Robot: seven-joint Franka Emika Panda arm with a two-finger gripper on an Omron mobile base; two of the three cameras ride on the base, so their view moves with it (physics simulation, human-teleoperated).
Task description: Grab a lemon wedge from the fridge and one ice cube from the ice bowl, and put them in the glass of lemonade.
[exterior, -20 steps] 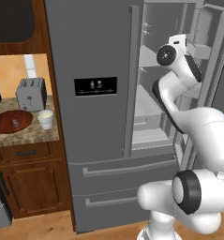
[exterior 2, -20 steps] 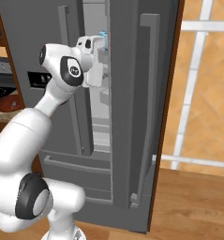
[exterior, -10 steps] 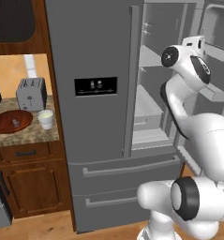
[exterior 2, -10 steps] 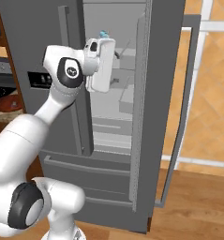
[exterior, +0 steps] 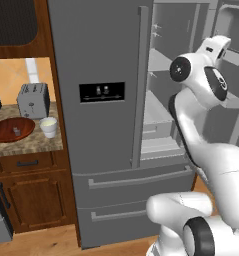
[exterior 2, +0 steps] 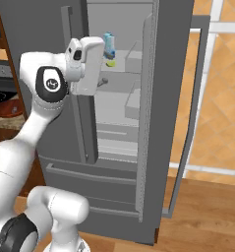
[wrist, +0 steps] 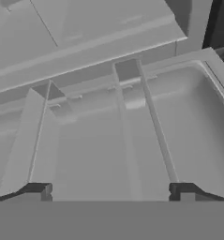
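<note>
Fridge (exterior: 101,60) right door open; our fingers (wrist: 38,190) spread wide, empty. Lemon wedge (exterior 2: 109,62) on upper shelf by blue carton (exterior 2: 108,45). Ice cube (exterior: 16,131) in bowl (exterior: 11,131), glass (exterior: 48,127) on bench; both transfers remain.

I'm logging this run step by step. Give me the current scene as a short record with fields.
fridge: right door open, shelves visible
lemon wedge: on an upper shelf, beside a light-blue carton
gripper: open, empty, facing the inside of the fridge
ice bowl: on the counter left of the fridge, ice cube inside
glass: on the counter right of the bowl
toaster: behind them
</note>
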